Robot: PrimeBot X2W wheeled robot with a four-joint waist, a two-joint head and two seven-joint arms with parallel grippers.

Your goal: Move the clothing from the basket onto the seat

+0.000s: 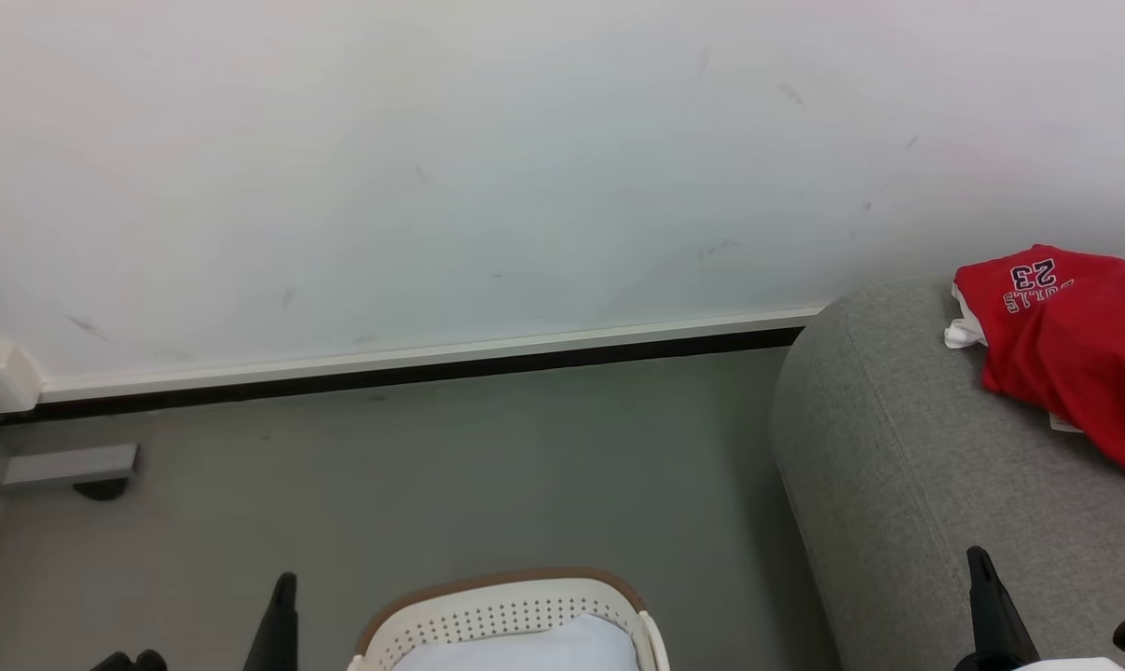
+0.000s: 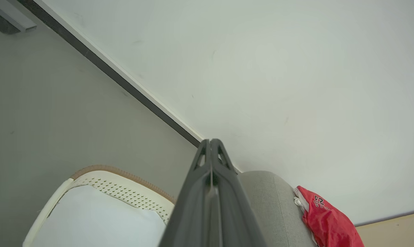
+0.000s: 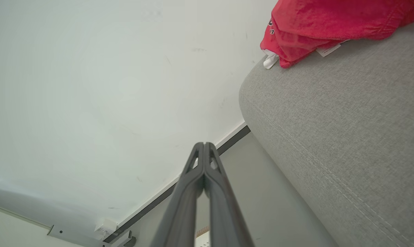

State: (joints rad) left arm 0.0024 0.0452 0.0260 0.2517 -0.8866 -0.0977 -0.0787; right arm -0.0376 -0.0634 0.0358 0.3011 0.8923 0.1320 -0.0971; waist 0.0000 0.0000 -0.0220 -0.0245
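Clothing [image 1: 1070,349] lies by the edge of the seat [image 1: 898,466]; something pale [image 1: 525,645] fills the basket [image 1: 501,610]. Left hand [image 1: 285,587], right hand [image 1: 980,564]: closed, empty.

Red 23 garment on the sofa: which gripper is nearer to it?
Right. The right gripper is beside the sofa, short of the red 23 garment; the left gripper is to the left of the basket.

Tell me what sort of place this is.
Probably a plain indoor room staged as a living space: grey sofa with red clothing, laundry basket on the floor, bare white wall.
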